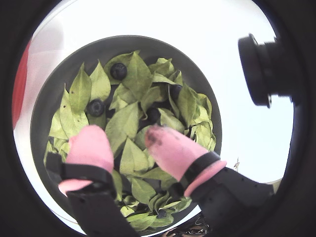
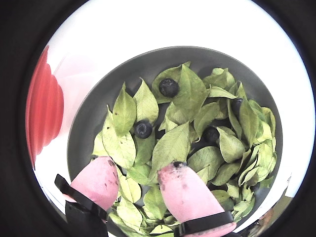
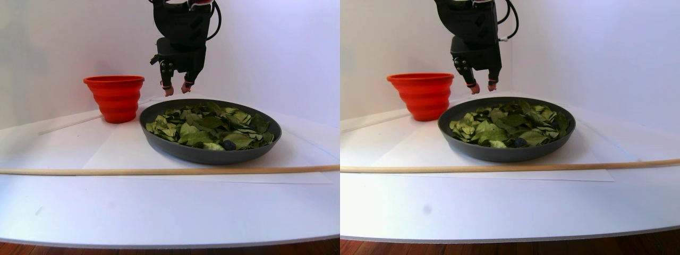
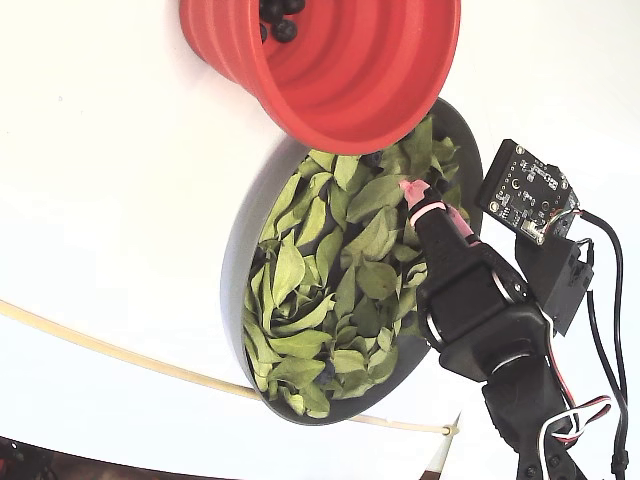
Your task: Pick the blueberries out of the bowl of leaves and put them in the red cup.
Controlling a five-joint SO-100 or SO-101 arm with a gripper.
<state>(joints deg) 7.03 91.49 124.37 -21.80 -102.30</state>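
Blueberries point(image 2: 143, 129) exposed among leaves point(image 2: 174, 143) in bowl point(image 2: 98, 103): one at 11 o'clock from gripper point(image 2: 143, 180), another point(image 2: 169, 87) at 12, third point(image 2: 211, 134) at 1. Gripper above leaves, pink fingertips point(image 2: 180, 185) apart, nothing between. Red cup point(image 4: 340, 70) at bowl's 12 in fixed view, several berries point(image 4: 275, 18) inside.

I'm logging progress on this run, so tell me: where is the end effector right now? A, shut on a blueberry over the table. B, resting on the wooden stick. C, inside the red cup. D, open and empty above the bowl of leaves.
D: the end effector hangs open with nothing between its pink fingertips, above the leaves in the bowl, clear of the red cup.
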